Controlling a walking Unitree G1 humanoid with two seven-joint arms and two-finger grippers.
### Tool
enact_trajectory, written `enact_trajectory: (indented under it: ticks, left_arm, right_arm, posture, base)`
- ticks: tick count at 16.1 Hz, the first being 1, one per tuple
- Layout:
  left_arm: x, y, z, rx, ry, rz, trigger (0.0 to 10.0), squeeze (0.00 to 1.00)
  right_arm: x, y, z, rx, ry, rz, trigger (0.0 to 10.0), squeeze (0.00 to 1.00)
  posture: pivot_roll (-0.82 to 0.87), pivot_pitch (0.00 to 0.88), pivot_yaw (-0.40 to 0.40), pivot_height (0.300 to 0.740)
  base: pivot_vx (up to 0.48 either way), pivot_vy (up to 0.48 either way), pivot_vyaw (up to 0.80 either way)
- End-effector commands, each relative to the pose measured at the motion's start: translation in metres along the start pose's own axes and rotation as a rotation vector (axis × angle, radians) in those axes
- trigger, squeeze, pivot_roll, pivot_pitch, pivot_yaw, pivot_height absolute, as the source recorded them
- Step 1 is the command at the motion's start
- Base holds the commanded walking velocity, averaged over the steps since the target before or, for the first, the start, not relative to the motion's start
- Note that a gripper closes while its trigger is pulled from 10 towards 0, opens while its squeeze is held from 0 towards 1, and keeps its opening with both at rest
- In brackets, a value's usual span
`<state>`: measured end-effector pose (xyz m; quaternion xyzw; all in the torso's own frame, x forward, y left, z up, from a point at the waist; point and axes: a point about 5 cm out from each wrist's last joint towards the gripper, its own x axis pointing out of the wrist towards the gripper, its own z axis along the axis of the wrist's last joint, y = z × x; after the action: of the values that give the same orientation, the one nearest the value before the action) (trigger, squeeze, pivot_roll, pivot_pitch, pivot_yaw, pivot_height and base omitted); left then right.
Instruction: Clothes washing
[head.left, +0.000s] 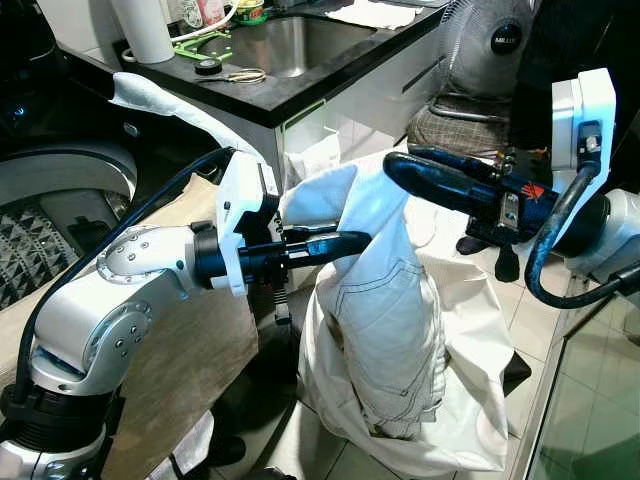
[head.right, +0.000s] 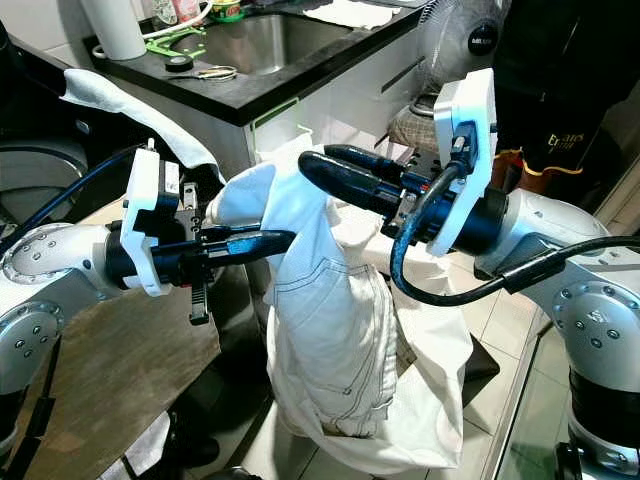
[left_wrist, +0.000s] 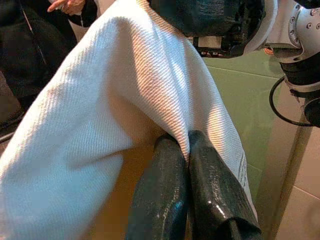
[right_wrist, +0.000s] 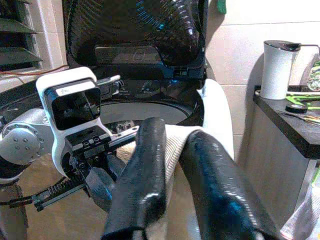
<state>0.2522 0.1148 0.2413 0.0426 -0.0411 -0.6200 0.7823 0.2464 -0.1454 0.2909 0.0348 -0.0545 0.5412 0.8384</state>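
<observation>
A pair of white trousers (head.left: 385, 300) hangs between my two grippers, its lower end inside a white laundry bag (head.left: 465, 410) on the floor. My left gripper (head.left: 355, 240) comes in from the left and is shut on the cloth's upper left fold; the left wrist view shows its fingers (left_wrist: 165, 170) pinching white fabric. From the right, my right gripper (head.left: 395, 170) is shut on the top of the trousers, with cloth between its fingers (right_wrist: 150, 150). The washing machine (head.left: 60, 170) stands at the left with its lid up and its drum opening (right_wrist: 145, 112) visible.
Another white cloth (head.left: 170, 105) drapes over the machine's edge. A black counter with a sink (head.left: 290, 45), a white jug (head.left: 145, 30) and scissors (head.left: 240, 75) lies behind. A fan (head.left: 495, 45) and a person in dark clothes (head.right: 560, 90) are at the right.
</observation>
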Motion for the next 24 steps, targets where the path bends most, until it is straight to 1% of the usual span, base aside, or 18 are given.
enact_trajectory:
  ticks: [1,3,6,9,11,12,13,14,15,16,17,18,19,20,21,22,23,24]
  left_arm:
    - [-0.002,0.002,0.001,0.017,0.012,0.012,10.0,0.0]
    - [-0.002,0.003,0.001,0.023,0.007,0.033,10.0,0.0]
    - [-0.003,0.003,-0.001,0.012,0.011,0.034,10.0,0.0]
    - [-0.006,0.005,-0.002,0.025,0.02,0.055,10.0,0.0]
    - [-0.009,0.019,-0.003,0.071,0.019,0.217,10.0,0.0]
    - [-0.012,0.03,0.002,0.112,-0.023,0.348,10.0,0.0]
    - [-0.016,0.038,0.013,0.118,-0.117,0.439,10.0,0.0]
    - [-0.017,0.047,0.028,0.134,-0.198,0.519,10.0,0.0]
    - [-0.016,0.056,0.042,0.169,-0.249,0.584,10.0,0.0]
    - [-0.013,0.067,0.054,0.24,-0.248,0.625,10.0,0.0]
    - [-0.011,0.078,0.068,0.323,-0.248,0.666,10.0,0.0]
    - [-0.011,0.081,0.074,0.349,-0.262,0.681,10.0,0.0]
    - [-0.013,0.087,0.088,0.39,-0.319,0.741,10.0,0.0]
    - [-0.022,0.099,0.112,0.453,-0.38,0.867,10.0,0.0]
    - [-0.03,0.112,0.131,0.529,-0.392,1.008,10.0,0.0]
    - [-0.04,0.126,0.142,0.61,-0.345,1.156,10.0,0.0]
    - [-0.045,0.132,0.146,0.705,-0.304,1.243,10.0,0.0]
    - [-0.057,0.144,0.15,0.795,-0.228,1.38,10.0,0.0]
  right_arm:
    - [-0.006,-0.006,0.017,-0.054,-0.061,-0.054,10.0,1.0]
    - [-0.008,-0.006,0.024,-0.045,-0.105,-0.052,10.0,1.0]
    - [-0.015,-0.011,0.043,-0.012,-0.233,-0.062,10.0,1.0]
    - [-0.028,-0.021,0.065,-0.014,-0.36,-0.138,10.0,1.0]
    - [-0.041,-0.038,0.09,-0.048,-0.489,-0.335,10.0,1.0]
    - [-0.043,-0.042,0.097,-0.074,-0.515,-0.405,10.0,1.0]
    - [-0.042,-0.042,0.098,-0.079,-0.506,-0.424,10.0,1.0]
    - [-0.036,-0.038,0.089,-0.09,-0.438,-0.402,10.0,1.0]
    - [-0.026,-0.034,0.07,-0.137,-0.298,-0.385,10.0,0.0]
    - [-0.015,-0.027,0.048,-0.193,-0.137,-0.352,10.0,0.0]
    - [-0.006,-0.019,0.026,-0.213,-0.033,-0.288,10.0,0.0]
    - [-0.005,-0.017,0.023,-0.199,-0.036,-0.277,10.0,0.0]
    - [-0.002,-0.013,0.019,-0.173,-0.047,-0.264,10.0,0.0]
    - [0.0,-0.01,0.014,-0.148,-0.054,-0.256,10.0,0.0]
    - [0.005,-0.004,0.004,-0.158,-0.01,-0.235,10.0,0.0]
    - [0.009,0.003,-0.01,-0.193,0.063,-0.192,10.0,0.0]
    - [0.01,0.005,-0.012,-0.194,0.066,-0.185,10.0,0.0]
    - [0.013,0.007,-0.015,-0.179,0.056,-0.178,10.0,0.0]
  posture:
    - [-0.07,0.0,0.074,0.74]
    - [-0.07,0.0,0.074,0.74]
    - [-0.06,0.0,0.075,0.74]
    - [-0.07,0.0,0.079,0.74]
    - [-0.07,0.0,0.085,0.74]
    - [-0.07,0.0,0.094,0.74]
    - [-0.08,0.0,0.094,0.74]
    - [-0.08,0.0,0.092,0.74]
    - [-0.07,0.0,0.089,0.74]
    - [-0.07,0.0,0.09,0.74]
    - [-0.08,0.0,0.095,0.74]
    - [-0.08,0.0,0.095,0.74]
    - [-0.08,0.0,0.099,0.74]
    - [-0.08,0.0,0.098,0.74]
    - [-0.08,0.0,0.098,0.74]
    - [-0.07,0.0,0.1,0.74]
    - [-0.07,0.0,0.104,0.74]
    - [-0.08,0.0,0.104,0.74]
  base:
    - [0.0,0.0,0.0]
    - [0.0,0.0,0.0]
    - [0.0,0.0,0.0]
    - [0.0,0.0,0.0]
    - [0.0,0.0,0.0]
    - [0.0,0.0,0.0]
    - [0.0,0.0,0.0]
    - [0.0,0.0,0.0]
    - [0.0,0.0,0.0]
    - [0.0,0.0,0.0]
    - [0.0,0.0,0.0]
    - [0.0,0.0,0.0]
    - [0.0,0.0,0.0]
    - [0.0,0.0,0.0]
    - [0.0,0.0,0.0]
    - [0.0,0.0,0.0]
    - [0.0,0.0,0.0]
    - [0.0,0.0,0.0]
